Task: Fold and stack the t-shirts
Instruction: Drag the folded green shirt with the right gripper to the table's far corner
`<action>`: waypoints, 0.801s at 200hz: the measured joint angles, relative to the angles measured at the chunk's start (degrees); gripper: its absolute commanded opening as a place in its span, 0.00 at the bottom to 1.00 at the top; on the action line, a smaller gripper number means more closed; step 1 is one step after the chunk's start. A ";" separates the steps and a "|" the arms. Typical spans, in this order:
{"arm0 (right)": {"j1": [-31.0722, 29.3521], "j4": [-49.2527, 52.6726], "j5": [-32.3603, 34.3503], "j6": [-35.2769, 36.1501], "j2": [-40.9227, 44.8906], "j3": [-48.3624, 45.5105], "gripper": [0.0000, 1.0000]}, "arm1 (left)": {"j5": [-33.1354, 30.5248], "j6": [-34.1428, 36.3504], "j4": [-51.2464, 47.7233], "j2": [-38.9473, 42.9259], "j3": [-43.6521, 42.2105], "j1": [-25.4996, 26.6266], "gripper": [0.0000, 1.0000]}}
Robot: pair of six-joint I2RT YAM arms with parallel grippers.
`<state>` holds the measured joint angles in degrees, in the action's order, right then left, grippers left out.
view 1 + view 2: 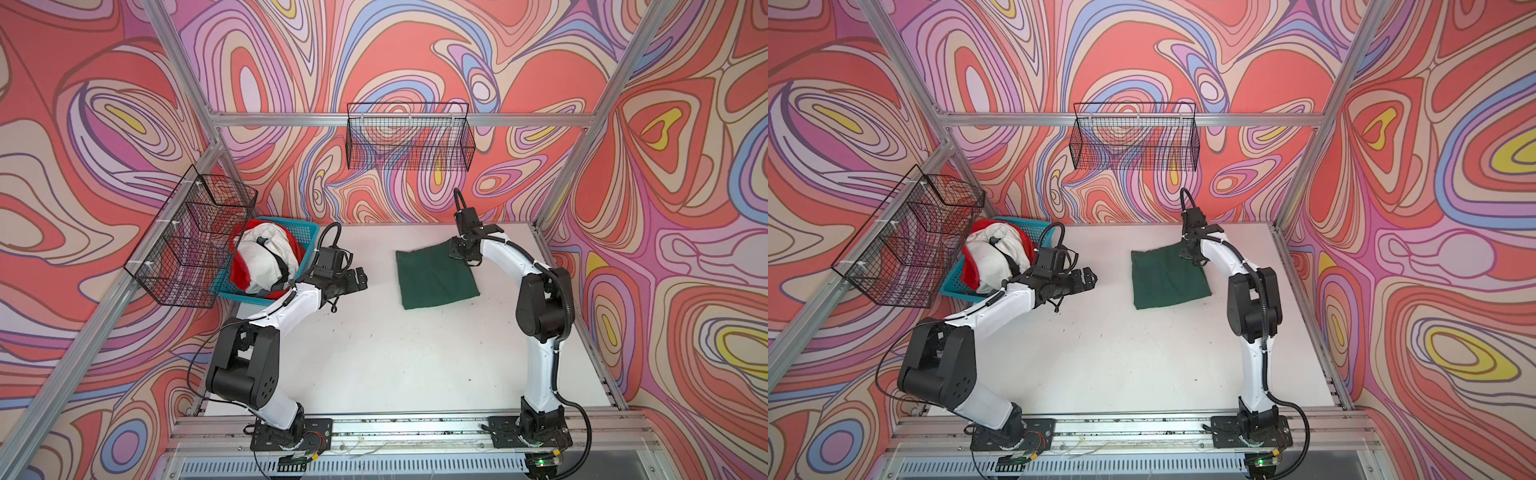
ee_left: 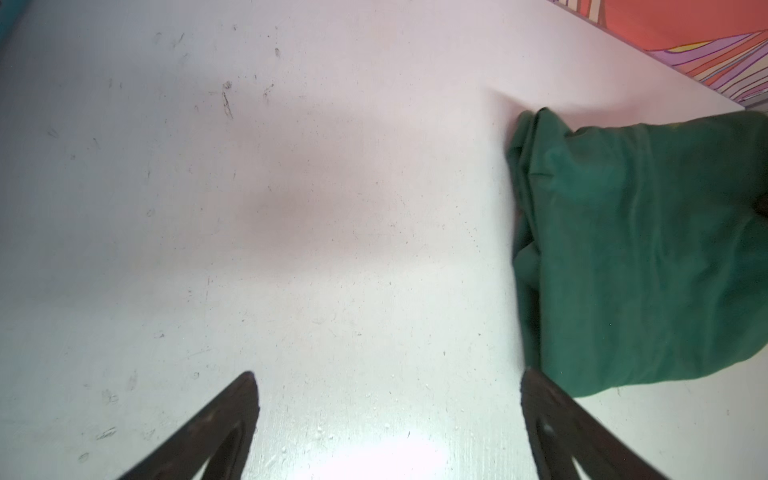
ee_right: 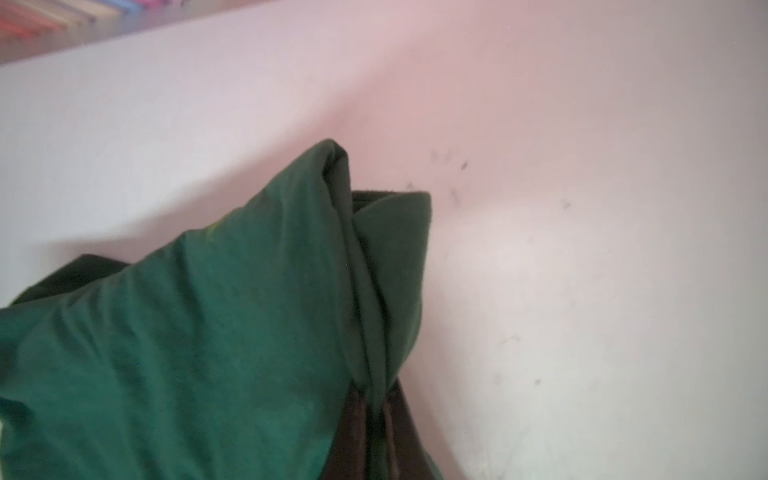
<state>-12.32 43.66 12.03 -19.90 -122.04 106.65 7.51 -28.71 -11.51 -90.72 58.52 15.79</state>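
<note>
Now | green t-shirt (image 1: 434, 276): folded square on the white surface (image 1: 374, 353), centre-right of a top view | right jaws clamped on its upper-right corner | left jaws apart, empty, to its left | soft, light, floppy: I'd pinch all layers at corners.
</note>
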 measured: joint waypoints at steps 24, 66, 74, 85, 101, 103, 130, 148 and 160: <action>2.95 2.58 2.27 3.32 -0.17 5.60 0.00 | 0.17 -0.02 0.39 0.59 -0.96 0.00 0.98; 7.50 3.93 4.94 7.78 -2.62 14.45 0.00 | 1.03 -0.24 0.74 1.11 -1.55 0.00 0.99; 8.31 3.89 5.16 8.52 -3.15 15.08 0.00 | 1.53 -0.26 1.44 1.38 -2.05 0.00 1.00; 9.44 3.76 5.77 9.51 -3.87 15.39 0.00 | 2.03 -0.31 3.21 2.38 -3.82 0.00 1.00; 10.80 3.72 7.17 10.95 -4.81 15.39 0.00 | 2.71 -0.48 5.22 4.94 -7.19 0.00 1.00; 10.95 3.69 7.43 11.13 -4.94 15.39 0.00 | 2.75 -0.48 5.38 5.18 -7.45 0.00 1.00; 13.09 2.91 8.92 12.48 -6.03 15.37 0.00 | 2.69 -1.60 7.48 9.31 -9.99 0.00 1.00; 14.51 1.73 9.09 13.25 -6.38 15.37 0.00 | 2.97 -3.04 10.82 12.09 -11.82 0.00 1.00; 15.10 0.92 9.33 13.99 -6.82 15.47 0.00 | 3.08 -3.76 12.59 13.60 -13.00 0.00 1.00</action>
<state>2.79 44.58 21.37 -5.91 -128.86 122.13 10.59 -32.47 1.08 -77.12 45.52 15.79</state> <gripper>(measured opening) 0.056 0.999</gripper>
